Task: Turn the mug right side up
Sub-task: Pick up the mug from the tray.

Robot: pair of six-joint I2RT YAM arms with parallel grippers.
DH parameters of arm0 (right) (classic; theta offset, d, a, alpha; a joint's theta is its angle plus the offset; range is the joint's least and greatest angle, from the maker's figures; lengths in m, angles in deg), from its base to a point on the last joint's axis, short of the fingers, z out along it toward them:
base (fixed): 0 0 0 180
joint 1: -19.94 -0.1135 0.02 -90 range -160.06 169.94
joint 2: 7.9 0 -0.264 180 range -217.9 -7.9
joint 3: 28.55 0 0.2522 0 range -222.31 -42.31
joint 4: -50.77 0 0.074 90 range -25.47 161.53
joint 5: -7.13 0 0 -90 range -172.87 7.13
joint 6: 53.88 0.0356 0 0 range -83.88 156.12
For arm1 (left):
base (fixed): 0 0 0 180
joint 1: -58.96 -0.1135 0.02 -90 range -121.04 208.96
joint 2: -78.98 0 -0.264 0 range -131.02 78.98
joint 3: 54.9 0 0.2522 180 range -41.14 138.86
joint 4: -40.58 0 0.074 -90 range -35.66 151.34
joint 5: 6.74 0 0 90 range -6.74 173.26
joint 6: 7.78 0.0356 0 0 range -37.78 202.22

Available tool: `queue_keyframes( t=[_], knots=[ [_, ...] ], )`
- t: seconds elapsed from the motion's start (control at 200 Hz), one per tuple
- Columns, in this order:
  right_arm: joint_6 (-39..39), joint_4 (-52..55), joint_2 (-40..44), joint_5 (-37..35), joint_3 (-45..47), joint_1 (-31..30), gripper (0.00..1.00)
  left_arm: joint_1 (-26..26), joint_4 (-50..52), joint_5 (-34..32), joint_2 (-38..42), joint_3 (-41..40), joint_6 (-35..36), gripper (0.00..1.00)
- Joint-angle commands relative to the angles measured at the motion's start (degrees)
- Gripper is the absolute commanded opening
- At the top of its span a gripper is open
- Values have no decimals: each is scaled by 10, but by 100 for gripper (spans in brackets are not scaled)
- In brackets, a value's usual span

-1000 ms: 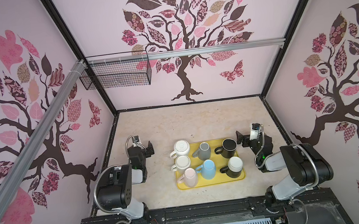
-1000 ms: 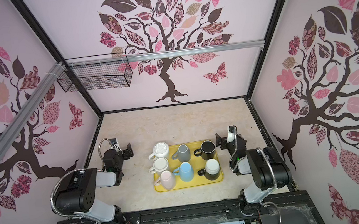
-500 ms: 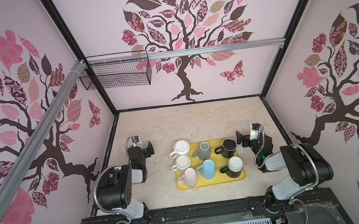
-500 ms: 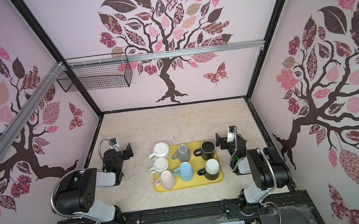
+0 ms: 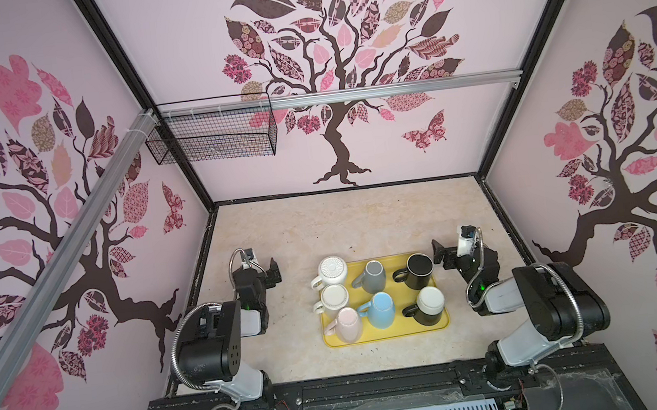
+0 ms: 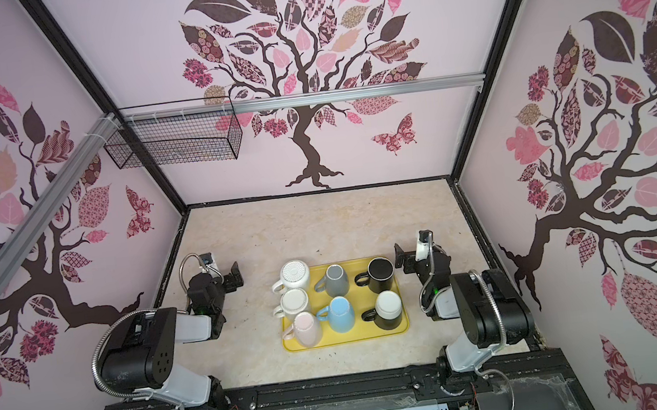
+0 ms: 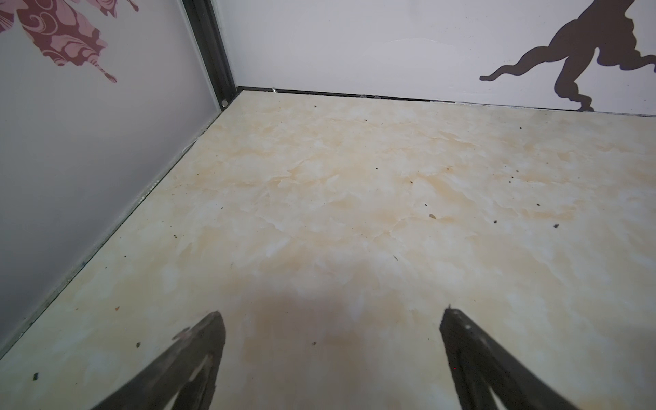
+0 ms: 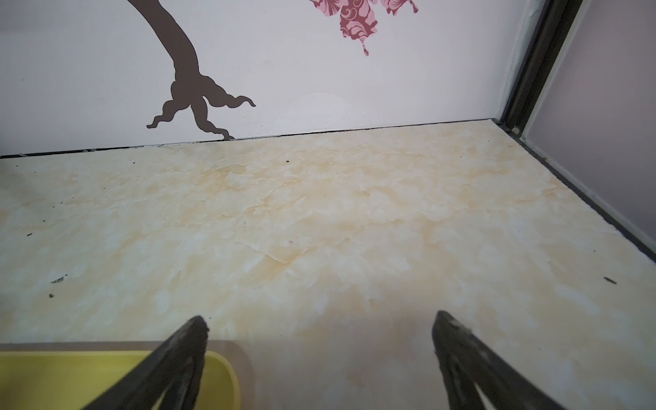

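Observation:
Several mugs stand close together on a yellow tray (image 5: 394, 334) (image 6: 353, 338) in both top views: a ribbed white mug (image 5: 331, 270), a plain white mug (image 5: 334, 297), a pink mug (image 5: 347, 322), a grey mug (image 5: 372, 276), a blue mug (image 5: 382, 309), a black mug (image 5: 418, 268) and a black mug with a white top (image 5: 429, 304). Most show flat bottoms upward. My left gripper (image 5: 273, 270) (image 7: 332, 314) hangs open over bare table left of the tray. My right gripper (image 5: 439, 250) (image 8: 319, 316) is open just right of the tray's far corner (image 8: 223, 372). Neither holds anything.
The enclosure's patterned walls close in the marbled table (image 5: 341, 221) on three sides. A wire basket (image 5: 211, 135) hangs high on the back left rail. Both arm bases sit at the near edge, either side of the tray.

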Motion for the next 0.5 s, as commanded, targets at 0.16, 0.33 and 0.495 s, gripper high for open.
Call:
queue_keyframes(
  t=[0.16, 0.33, 0.495],
  knots=[
    [-4, 67, 35, -46, -38, -6, 100, 85, 42, -100, 93, 13, 83, 98],
    [67, 257, 169, -98, -107, -8, 100, 110, 63, -112, 207, -14, 81, 98],
    [163, 402, 235, -101, -171, -9, 100, 110, 262, -195, 259, 68, -71, 98]
  ],
)
